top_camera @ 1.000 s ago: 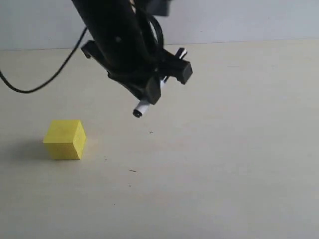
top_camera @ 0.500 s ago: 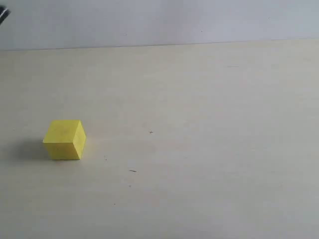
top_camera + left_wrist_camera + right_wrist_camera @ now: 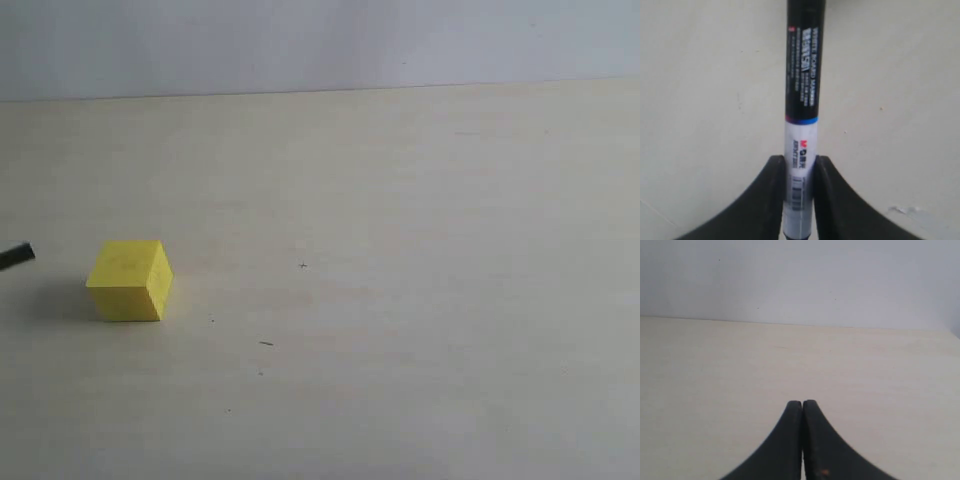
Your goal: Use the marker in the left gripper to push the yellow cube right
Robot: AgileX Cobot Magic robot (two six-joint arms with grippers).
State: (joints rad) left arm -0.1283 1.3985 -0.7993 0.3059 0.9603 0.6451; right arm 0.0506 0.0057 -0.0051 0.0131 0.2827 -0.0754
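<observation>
The yellow cube [image 3: 130,280] rests on the pale table at the left of the exterior view. Just left of it, a dark tip of the marker [image 3: 17,257] pokes in from the frame edge, a short gap away from the cube. In the left wrist view my left gripper [image 3: 800,162] is shut on the marker [image 3: 802,90] by its white barrel, the dark labelled part pointing away over bare table. The cube does not show there. My right gripper [image 3: 802,404] is shut with nothing in it and is out of the exterior view.
The beige table [image 3: 420,300] stretches right of the cube, with only a few small dark specks [image 3: 265,343]. A pale wall [image 3: 320,40] stands behind the table's far edge.
The left arm swung from above the table's middle out of view to the left. The marker's tip now shows low at the left edge beside the cube. The cube has not moved.
</observation>
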